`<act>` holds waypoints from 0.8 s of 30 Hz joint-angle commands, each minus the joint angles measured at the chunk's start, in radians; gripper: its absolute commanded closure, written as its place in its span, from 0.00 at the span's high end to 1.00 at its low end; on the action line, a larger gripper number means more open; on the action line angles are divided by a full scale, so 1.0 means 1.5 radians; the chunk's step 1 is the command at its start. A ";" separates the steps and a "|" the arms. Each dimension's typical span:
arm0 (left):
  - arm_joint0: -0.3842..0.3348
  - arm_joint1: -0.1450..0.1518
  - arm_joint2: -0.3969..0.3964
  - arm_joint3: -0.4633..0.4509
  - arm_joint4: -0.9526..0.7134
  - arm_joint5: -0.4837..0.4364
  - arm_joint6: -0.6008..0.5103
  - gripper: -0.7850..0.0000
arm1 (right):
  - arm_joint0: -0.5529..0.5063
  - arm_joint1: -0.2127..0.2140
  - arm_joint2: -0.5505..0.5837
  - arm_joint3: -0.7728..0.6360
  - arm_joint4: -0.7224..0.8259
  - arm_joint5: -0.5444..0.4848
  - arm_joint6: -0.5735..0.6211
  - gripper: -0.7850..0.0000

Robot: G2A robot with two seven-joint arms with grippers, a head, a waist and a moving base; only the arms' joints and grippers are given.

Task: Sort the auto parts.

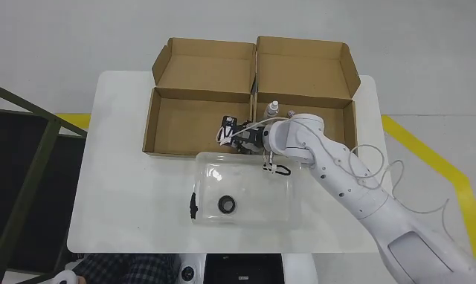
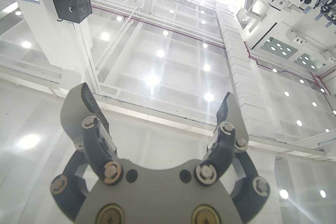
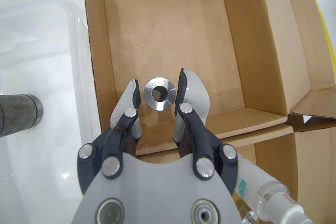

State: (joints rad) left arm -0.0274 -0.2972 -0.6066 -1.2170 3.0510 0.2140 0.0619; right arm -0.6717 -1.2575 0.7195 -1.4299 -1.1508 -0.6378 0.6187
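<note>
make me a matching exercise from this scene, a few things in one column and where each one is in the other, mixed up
Things:
1. metal bushing
2. black ring
3. clear bottle
4. left gripper

Places:
A. in the clear plastic bin
B. pointing up at the ceiling
C. at the right gripper, over the left cardboard box
D. in the right cardboard box

Pairs: 1-C, 2-A, 3-D, 4-B

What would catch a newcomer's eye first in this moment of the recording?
The right gripper is shut on a shiny metal bushing above the floor of the left cardboard box. Nearer the robot, a clear plastic bin holds a black ring, and the left gripper points open at the ceiling.
</note>
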 commanded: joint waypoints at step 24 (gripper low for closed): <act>0.000 0.000 0.000 0.000 0.000 0.000 0.000 1.00 | -0.208 0.064 0.139 -0.316 -0.013 -0.118 0.037 0.39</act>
State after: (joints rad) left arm -0.0274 -0.2972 -0.6066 -1.2170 3.0510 0.2140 0.0619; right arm -0.9663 -1.1669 0.9190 -1.8899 -1.1660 -0.8003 0.6709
